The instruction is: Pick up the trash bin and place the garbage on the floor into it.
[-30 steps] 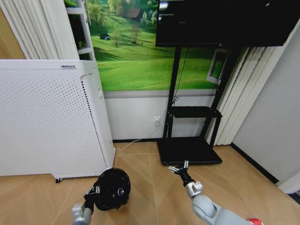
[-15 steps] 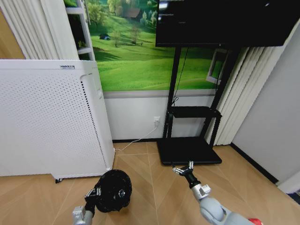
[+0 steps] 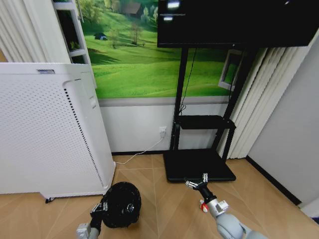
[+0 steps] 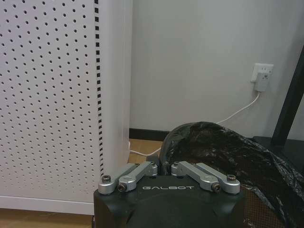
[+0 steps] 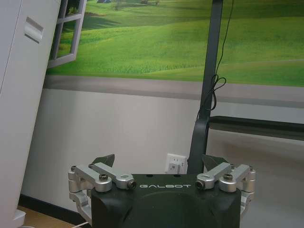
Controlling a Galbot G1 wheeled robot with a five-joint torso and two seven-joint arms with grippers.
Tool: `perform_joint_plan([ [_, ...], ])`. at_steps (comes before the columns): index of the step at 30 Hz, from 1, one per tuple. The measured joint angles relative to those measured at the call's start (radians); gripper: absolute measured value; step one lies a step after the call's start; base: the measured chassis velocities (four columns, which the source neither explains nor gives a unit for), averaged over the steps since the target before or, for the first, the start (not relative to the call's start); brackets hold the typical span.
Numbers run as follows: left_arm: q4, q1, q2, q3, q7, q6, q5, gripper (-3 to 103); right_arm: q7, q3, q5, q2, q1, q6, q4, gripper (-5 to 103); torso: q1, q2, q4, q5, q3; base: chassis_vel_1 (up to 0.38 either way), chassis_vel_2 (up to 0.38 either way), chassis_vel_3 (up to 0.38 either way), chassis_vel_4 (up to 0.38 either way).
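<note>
From our head camera the biggest thing before us is the white perforated appliance (image 3: 50,129), filling the left side against the far wall, with the black TV stand (image 3: 199,159) to its right. Low at the near left sits the trash bin (image 3: 121,197), lined with a black bag and raised off the wooden floor (image 3: 149,199), just in front of the appliance's right corner. Our left gripper (image 3: 98,210) is clamped on the bin's near rim. The left wrist camera adds what the head view cannot: the left gripper (image 4: 164,167) has its jaws drawn narrow onto the crinkled bag edge of the trash bin (image 4: 223,152), with a wall socket (image 4: 262,76) and white cable beyond.

Our right gripper (image 3: 198,182) hovers at the near right with its fingers spread wide and holding nothing; the right wrist camera confirms the spread of the right gripper (image 5: 161,164). Just beside that arm on the floor lies a small red-and-white piece of garbage (image 3: 203,205).
</note>
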Motion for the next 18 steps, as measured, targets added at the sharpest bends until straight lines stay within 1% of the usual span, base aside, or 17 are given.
perform_joint_plan([
  [1,-0.001,0.003,-0.003,0.0,0.0,0.0,0.003,7,-0.003,0.005,0.004,0.0,-0.003,0.003,0.003,100,0.0,0.0,0.0002,-0.001,-0.001,0.063,0.007,-0.094,-0.005],
  [6,-0.003,0.009,-0.012,-0.001,0.001,0.0,0.011,7,-0.006,0.008,0.004,-0.002,-0.01,0.004,0.004,100,-0.001,0.0,0.0004,-0.0005,-0.001,0.119,0.0,-0.099,-0.002],
  [10,-0.003,0.013,-0.018,-0.003,0.002,0.0,0.017,7,-0.007,0.013,0.0,-0.003,-0.016,0.005,0.003,100,-0.001,0.0,0.0001,-0.0004,-0.001,0.012,-0.005,-0.024,0.001],
  [14,-0.004,0.019,-0.022,-0.004,0.005,-0.001,0.021,7,-0.01,0.011,0.001,-0.002,-0.016,0.006,0.003,100,-0.001,0.0,0.0001,-0.0005,-0.001,-0.125,-0.082,0.132,0.083],
  [15,-0.004,0.018,-0.023,-0.004,0.005,-0.001,0.021,7,-0.011,0.01,0.001,-0.002,-0.015,0.006,0.003,100,-0.001,0.0,0.0001,-0.0001,0.0,-0.186,-0.125,0.164,0.166],
  [18,-0.003,0.016,-0.025,-0.002,0.005,-0.001,0.021,7,-0.01,0.007,-0.006,-0.002,-0.013,0.007,0.003,100,0.0,0.0,0.0003,-0.0006,0.0,-0.204,-0.177,0.179,0.179],
])
